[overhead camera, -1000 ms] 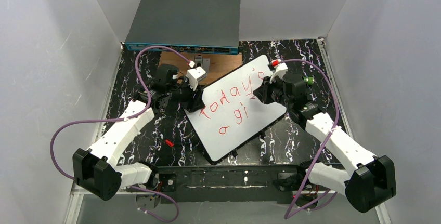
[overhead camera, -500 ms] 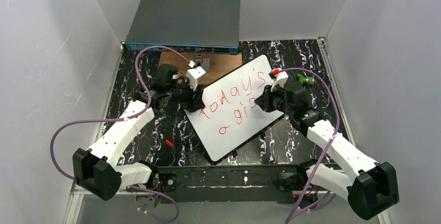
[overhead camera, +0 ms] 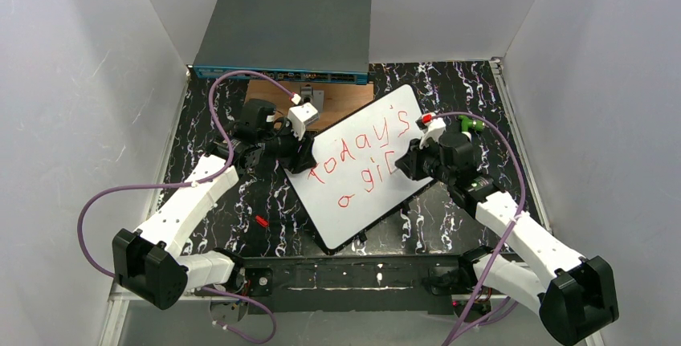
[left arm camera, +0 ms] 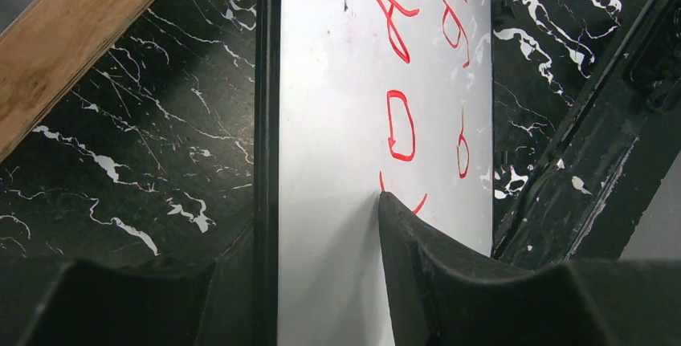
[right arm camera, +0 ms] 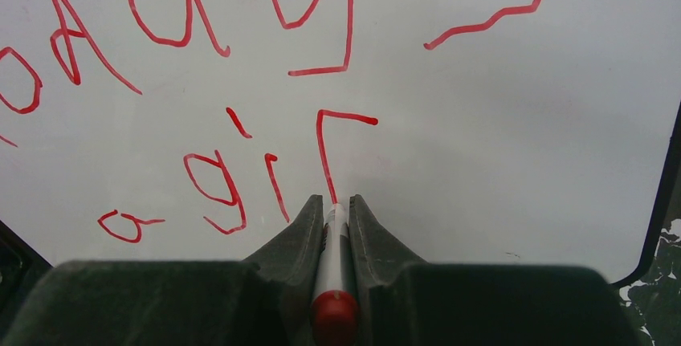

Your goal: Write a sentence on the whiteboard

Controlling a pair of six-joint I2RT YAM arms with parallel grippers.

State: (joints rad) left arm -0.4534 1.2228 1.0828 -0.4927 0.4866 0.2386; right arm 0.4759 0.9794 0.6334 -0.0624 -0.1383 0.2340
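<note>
My right gripper (right arm camera: 336, 205) squeezes a red marker (right arm camera: 330, 270), its tip touching the whiteboard (overhead camera: 365, 201) at the end of a red line. My left gripper (left arm camera: 321, 258) pinches the whiteboard's left edge. The whiteboard lies tilted on the black table (overhead camera: 273, 193). Behind the whiteboard sit a wooden plate (overhead camera: 269, 93) and a grey box (overhead camera: 285, 33)

Red handwriting on the large flat white whiteboard with thin black edge (overhead camera: 365, 165): upper line reads "today's"; lower line reads "a gi" followed by an unfinished angular stroke. Same red letters visible upright in the right wrist view (right arm camera: 482, 121). No other legible text anywhere.
</note>
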